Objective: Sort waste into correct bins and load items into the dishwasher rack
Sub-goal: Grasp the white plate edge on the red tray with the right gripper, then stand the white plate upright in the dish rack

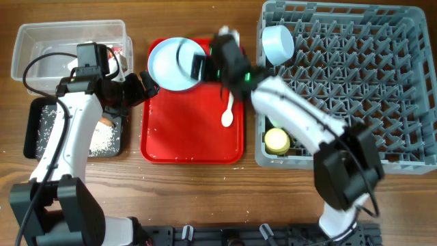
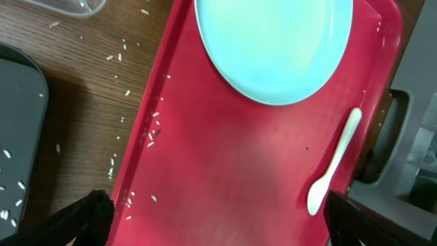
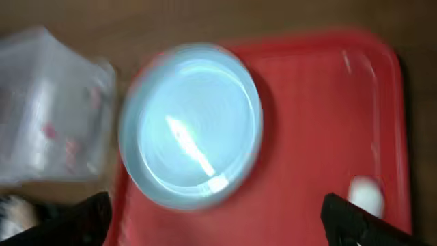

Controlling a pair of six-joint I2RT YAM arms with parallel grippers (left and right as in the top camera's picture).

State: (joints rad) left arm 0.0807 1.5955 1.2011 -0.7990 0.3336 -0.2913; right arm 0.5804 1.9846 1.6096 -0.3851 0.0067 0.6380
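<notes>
Overhead, my left pincer [image 1: 147, 85] hangs at the 9 o'clock edge of the red tray [image 1: 191, 140], its fingers spread wide and gripping nothing. My right pincer [image 1: 199, 65] is spread just as wide and is just as empty, above the 3 o'clock side of the plate [image 1: 167, 65]. That plate lies flat in the tray's 11 o'clock corner. The spoon [image 1: 228, 115] lies near the tray's 3 o'clock edge, handle toward 12 and scoop toward 6, apart from the plate.

Through my left wrist camera, my fingers [image 2: 89, 219] frame the tray, with the plate at 12 and the spoon at 4. Rice grains [image 2: 151, 137] dot the tray's 9 o'clock edge and the bare desk [image 2: 82, 89] beside it. My right wrist picture is blurred, but the plate sits at 12 of the parted fingers.

Farther out, overhead, the rack [image 1: 355, 89] stands just beside the red tray at 3 o'clock. A blue bowl [image 1: 278, 42] sits in its 11 o'clock corner and a yellow cup [image 1: 276, 140] in its 7 o'clock corner. At 9 o'clock of the red tray is the black tray [image 1: 31, 130], holding rice grains and a brown scrap [image 1: 106, 121]. The clear tub [image 1: 41, 41] sits at 12 of that.
</notes>
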